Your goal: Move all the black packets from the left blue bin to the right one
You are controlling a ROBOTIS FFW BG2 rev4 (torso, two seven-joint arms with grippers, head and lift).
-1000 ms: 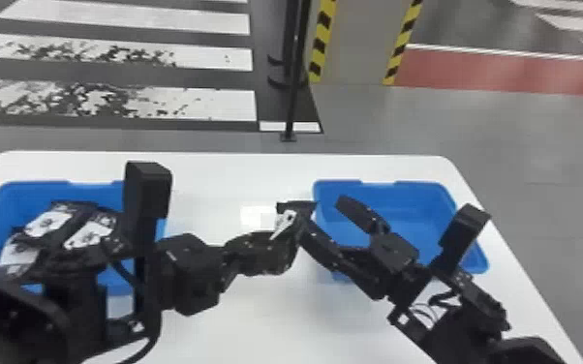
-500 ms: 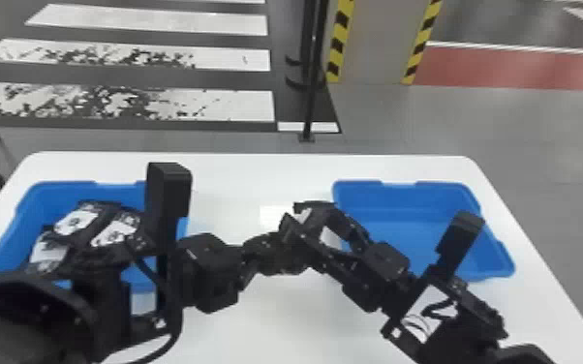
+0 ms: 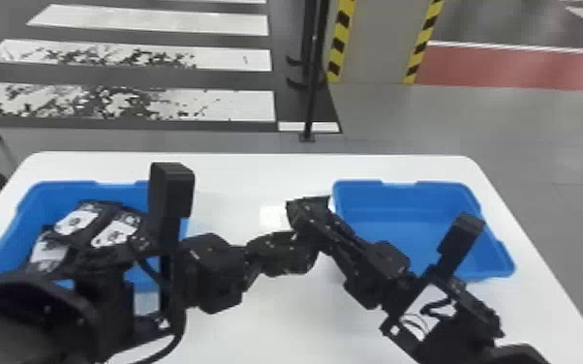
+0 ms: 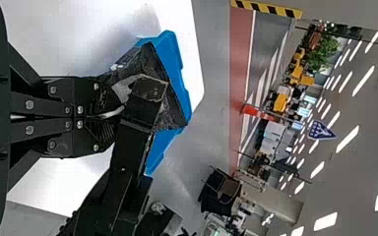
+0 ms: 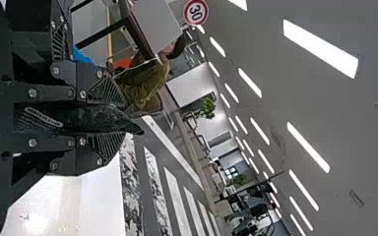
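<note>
"Right gripper [image 3: 305, 213]'s fingers have swung together since a second ago; they stood apart then."
"Closed on what?"
"On a black packet [image 4: 171, 112]. Its dark plastic runs between those jaws."
"And the left gripper [image 3: 305, 248]?"
"Clamped on that same packet. It sticks out past the left jaws, and the right jaws cross just ahead of them."
"So both pairs have it. Over a bin?"
"Between the two, above the table [image 3: 237, 174]. Left bin [image 3: 46, 193] is well to the left of both pairs of jaws."
"What's in that one?"
"More black packets [image 3: 77, 220] with white labels, heaped together."
"And the right bin [image 3: 402, 220]?"
"Just to the right of the right jaws."
"Anything past the jaws?"
"A black pole [image 3: 311, 106], upright on the floor beyond the table."
</note>
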